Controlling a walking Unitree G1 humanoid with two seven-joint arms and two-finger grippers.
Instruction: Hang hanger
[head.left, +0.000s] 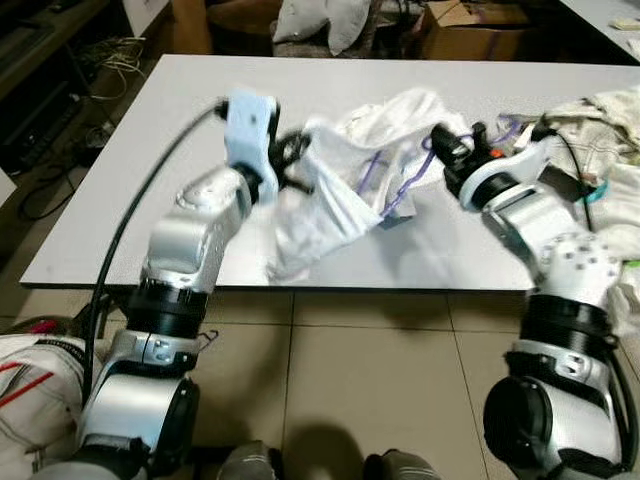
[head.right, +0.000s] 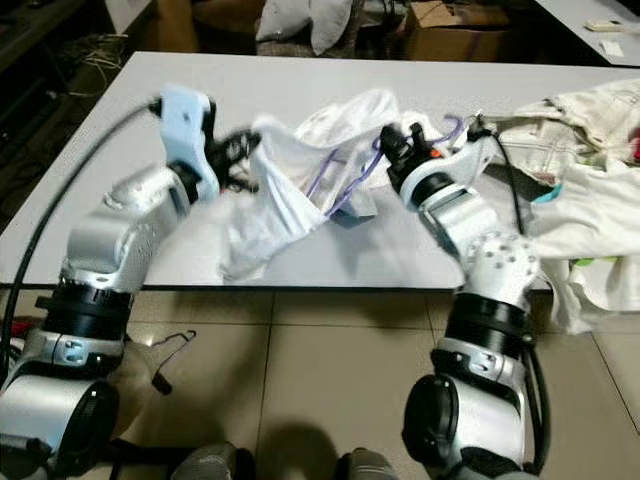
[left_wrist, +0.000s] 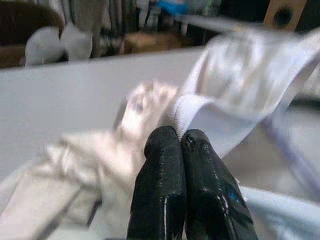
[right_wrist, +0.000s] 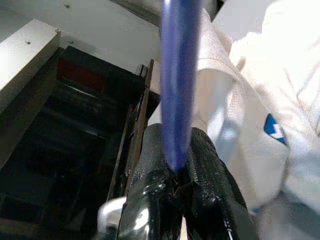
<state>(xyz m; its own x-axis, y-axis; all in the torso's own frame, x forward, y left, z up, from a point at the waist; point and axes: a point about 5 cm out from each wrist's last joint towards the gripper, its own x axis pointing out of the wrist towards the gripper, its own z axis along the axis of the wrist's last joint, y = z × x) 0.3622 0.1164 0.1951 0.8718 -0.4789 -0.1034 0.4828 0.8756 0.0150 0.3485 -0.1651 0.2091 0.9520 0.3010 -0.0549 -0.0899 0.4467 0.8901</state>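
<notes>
At frame bottom, the right gripper pinched the blue hanger; a white garment lay right.

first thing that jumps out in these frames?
A white garment held up over the grey table between both arms. The left gripper is pinched shut on its ribbed edge, and the right gripper is shut on a purple hanger threaded into the cloth. More pale clothes lie heaped at the table's right end.
</notes>
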